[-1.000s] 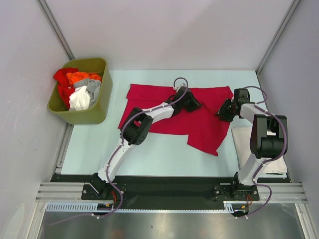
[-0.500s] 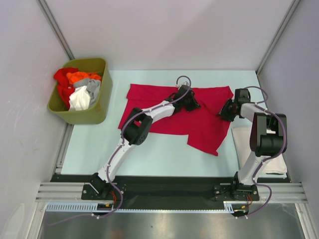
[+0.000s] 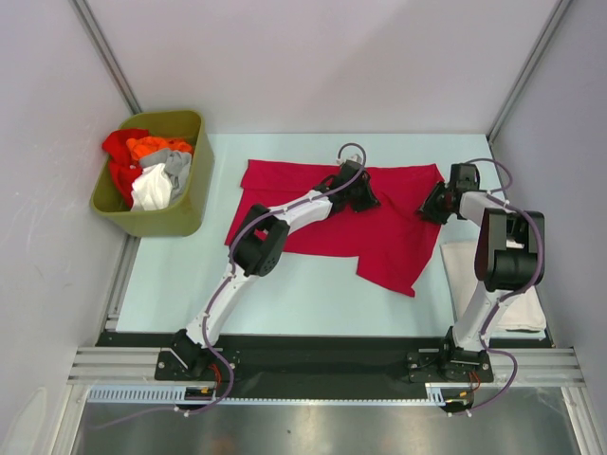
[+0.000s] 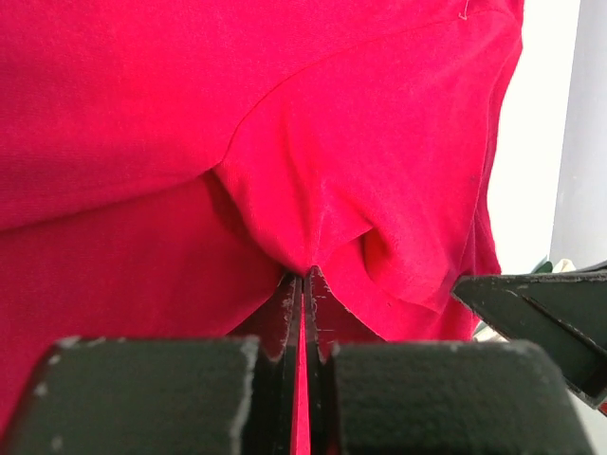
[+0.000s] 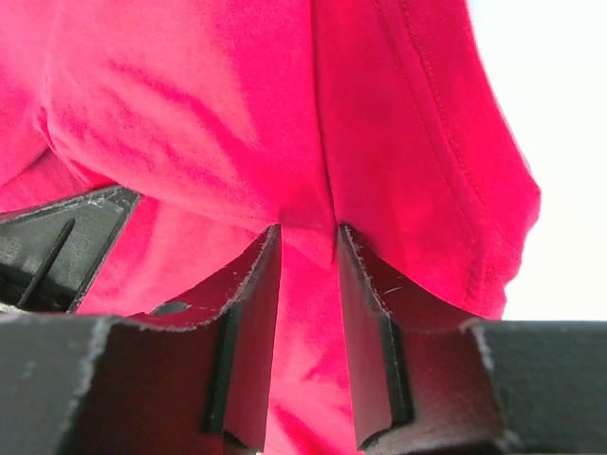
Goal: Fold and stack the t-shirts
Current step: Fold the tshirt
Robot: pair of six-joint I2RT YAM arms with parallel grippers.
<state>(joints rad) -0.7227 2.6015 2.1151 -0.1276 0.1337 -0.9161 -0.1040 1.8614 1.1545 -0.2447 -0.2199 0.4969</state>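
The crimson t-shirt [image 3: 394,237] is lying spread across the middle of the tabletop [image 3: 285,284]. The left gripper [image 3: 362,197] is pinching a thin fold near its centre, jaws fully closed. The right gripper [image 3: 434,204] is closing on a thicker fold at its right edge, jaws narrowly apart.

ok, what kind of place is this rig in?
Likely a lab test cell: bare grey partition walls, aluminium framing rails, and a pale table with an olive bin of t-shirts.
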